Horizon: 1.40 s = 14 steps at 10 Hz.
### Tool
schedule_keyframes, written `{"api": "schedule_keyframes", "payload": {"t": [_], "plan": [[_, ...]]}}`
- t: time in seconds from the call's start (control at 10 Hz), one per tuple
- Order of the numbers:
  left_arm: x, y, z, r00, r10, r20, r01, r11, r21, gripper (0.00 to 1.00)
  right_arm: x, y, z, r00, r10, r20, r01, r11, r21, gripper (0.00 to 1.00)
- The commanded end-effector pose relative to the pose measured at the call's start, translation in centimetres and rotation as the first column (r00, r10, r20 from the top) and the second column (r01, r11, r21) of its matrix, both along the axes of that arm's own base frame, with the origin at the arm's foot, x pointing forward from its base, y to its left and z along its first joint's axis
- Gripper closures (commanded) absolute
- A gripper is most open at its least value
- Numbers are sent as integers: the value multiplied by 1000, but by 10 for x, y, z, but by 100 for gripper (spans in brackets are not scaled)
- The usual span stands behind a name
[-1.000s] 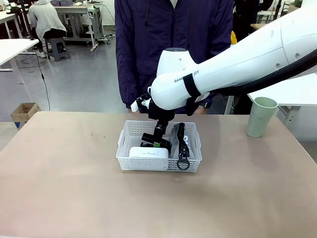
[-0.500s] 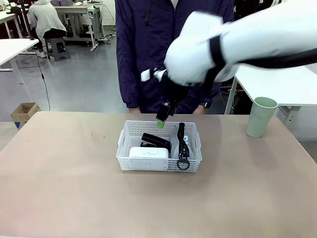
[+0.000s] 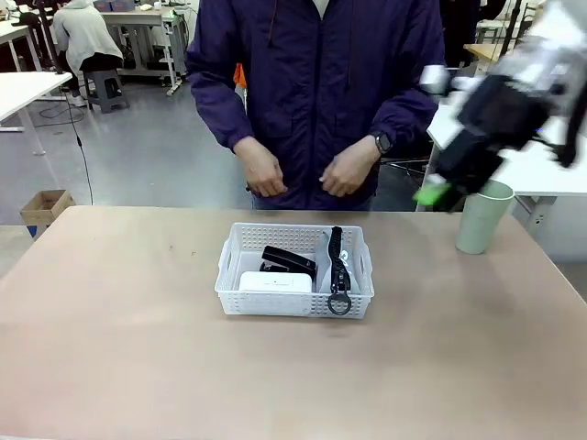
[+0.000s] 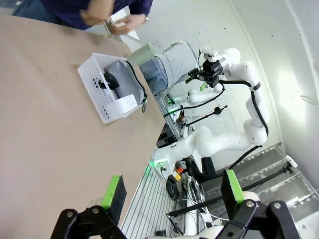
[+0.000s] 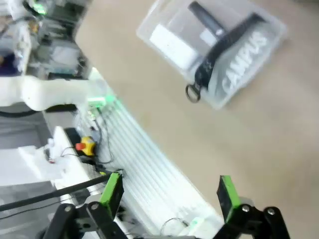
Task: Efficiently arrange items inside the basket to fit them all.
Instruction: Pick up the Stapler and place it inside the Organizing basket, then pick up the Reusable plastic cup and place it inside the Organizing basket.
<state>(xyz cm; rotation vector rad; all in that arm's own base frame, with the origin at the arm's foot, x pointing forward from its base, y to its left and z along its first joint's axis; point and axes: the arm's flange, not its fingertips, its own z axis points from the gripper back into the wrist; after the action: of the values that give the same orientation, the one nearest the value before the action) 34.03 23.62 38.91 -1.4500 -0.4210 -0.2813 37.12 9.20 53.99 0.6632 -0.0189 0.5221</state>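
- The pale green cup is standing upright at the far right of the table, well apart from the basket.
- The basket is holding the white box, the black stapler and the grey pouch.
- The right gripper is swinging up and away from the basket with its jaws wide and empty. The left gripper is likewise hanging open and empty.
- The cup is looking light, smooth and thin-walled, so I am favouring a gentle pinch across its rim or mid-body.

The right arm swings high (motion-blurred), jaws spread; left jaws spread too.
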Motion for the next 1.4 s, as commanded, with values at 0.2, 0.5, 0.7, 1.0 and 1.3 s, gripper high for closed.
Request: {"api": "schedule_keyframes", "payload": {"t": [0.2,0.5,0.7,1.0,1.3], "plan": [[-2,-3,2,1000,-2,-8,2,1000,6,0,-59,-168,-49,942,-282,-181,334,829,449,0],[-2,-3,2,1000,-2,-8,2,1000,6,0,-107,-231,-107,871,-419,-256,476,591,652,0],[-2,-3,2,1000,-2,-8,2,1000,6,0,-101,-210,-115,857,-432,-282,513,661,547,0],[-2,-3,2,1000,-2,-8,2,1000,6,0,-115,-250,-108,848,-436,-301,522,591,615,0],[-2,-3,2,1000,-2,-8,2,1000,6,0,-115,-250,-108,848,-436,-301,522,591,615,0]]}}
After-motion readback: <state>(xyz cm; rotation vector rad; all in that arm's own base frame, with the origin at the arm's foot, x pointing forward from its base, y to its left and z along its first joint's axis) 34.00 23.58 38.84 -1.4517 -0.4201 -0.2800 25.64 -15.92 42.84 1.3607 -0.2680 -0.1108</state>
